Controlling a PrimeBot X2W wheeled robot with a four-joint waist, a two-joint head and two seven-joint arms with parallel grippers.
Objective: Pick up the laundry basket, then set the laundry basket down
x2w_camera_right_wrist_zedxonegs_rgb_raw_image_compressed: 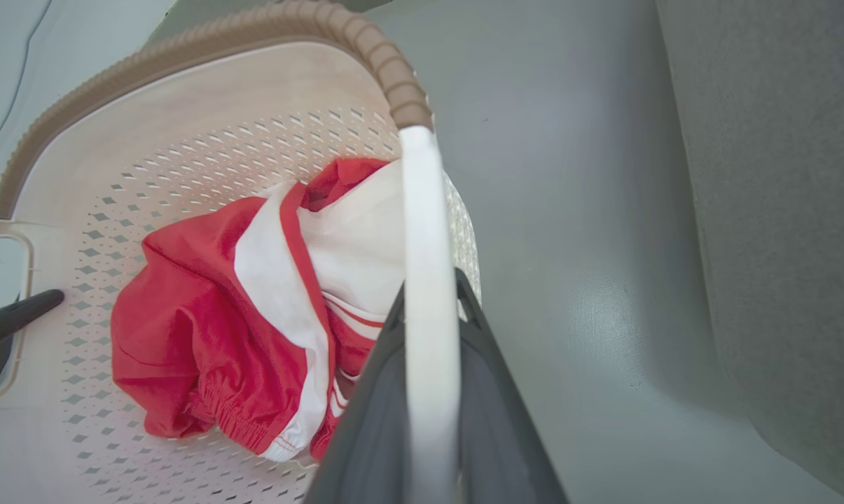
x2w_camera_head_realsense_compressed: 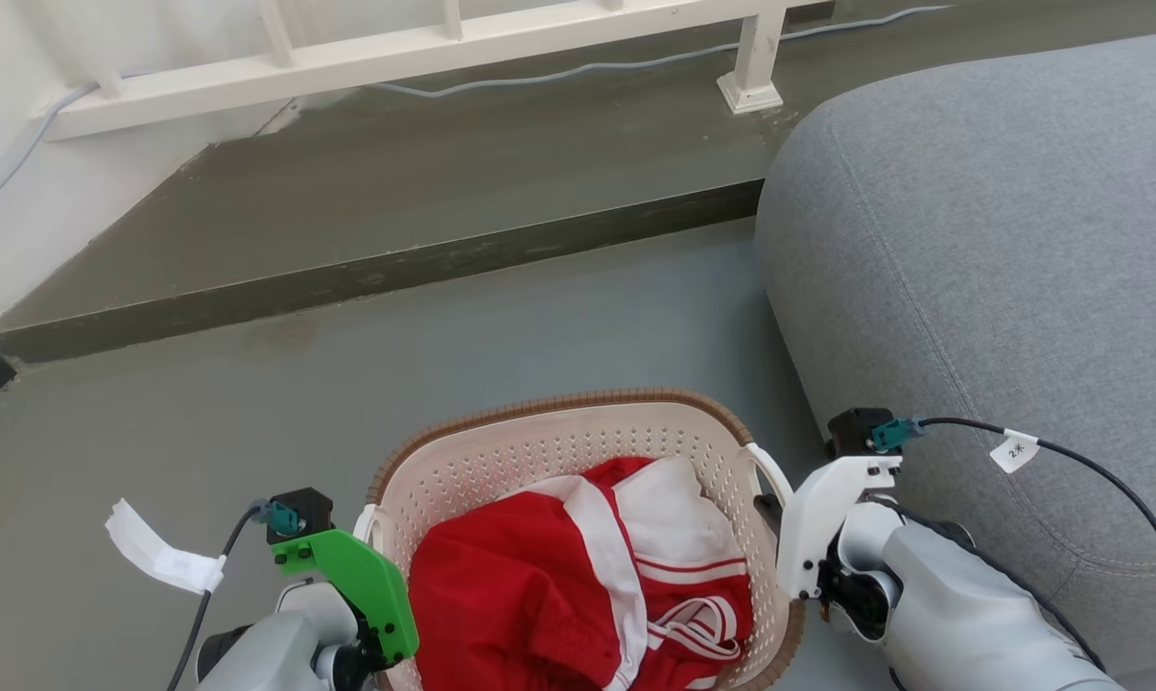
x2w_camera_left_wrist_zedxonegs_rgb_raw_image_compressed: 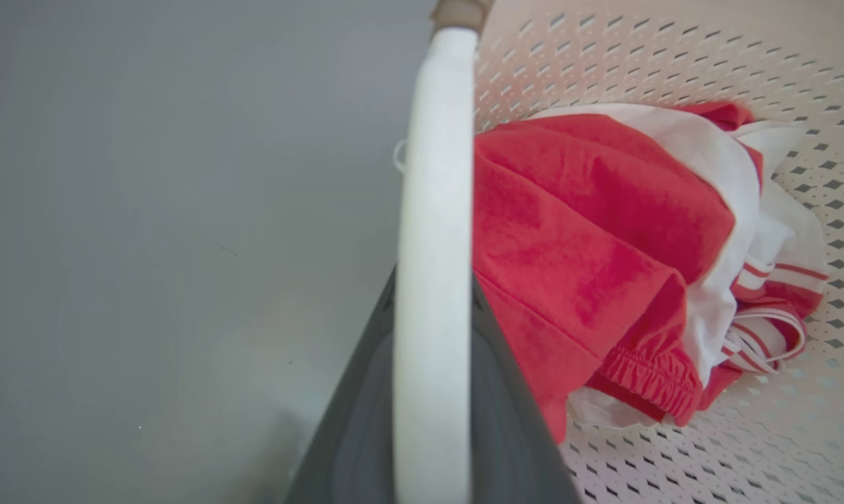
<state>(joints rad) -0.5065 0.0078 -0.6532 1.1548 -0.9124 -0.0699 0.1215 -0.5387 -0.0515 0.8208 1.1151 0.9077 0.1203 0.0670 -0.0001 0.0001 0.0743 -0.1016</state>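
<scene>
the left gripper [x2w_camera_left_wrist_zedxonegs_rgb_raw_image_compressed: 432, 280] is clenched on the left handle [x2w_camera_left_wrist_zedxonegs_rgb_raw_image_compressed: 432, 161], and the right gripper [x2w_camera_right_wrist_zedxonegs_rgb_raw_image_compressed: 430, 287] on the right handle [x2w_camera_right_wrist_zedxonegs_rgb_raw_image_compressed: 425, 203]. the laundry basket [x2w_camera_head_realsense_compressed: 558, 451] hangs between them, its long axis side to side, both arms equally near, just beside the sofa [x2w_camera_head_realsense_compressed: 1000, 240]. a crumpled red and white garment [x2w_camera_head_realsense_compressed: 530, 585] lies inside. whether the basket touches the floor [x2w_camera_head_realsense_compressed: 251, 432] i cannot tell.

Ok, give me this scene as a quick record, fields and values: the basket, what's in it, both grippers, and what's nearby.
Object: laundry basket, cream, perforated, brown rim
Contents: red and white garment
Left arm: left gripper, fingers either side of the left handle, shut on it
Right arm: right gripper, likewise shut on the right handle
Nearby: grey sofa, to the robot's right
Lifted yet: cannot tell
</scene>
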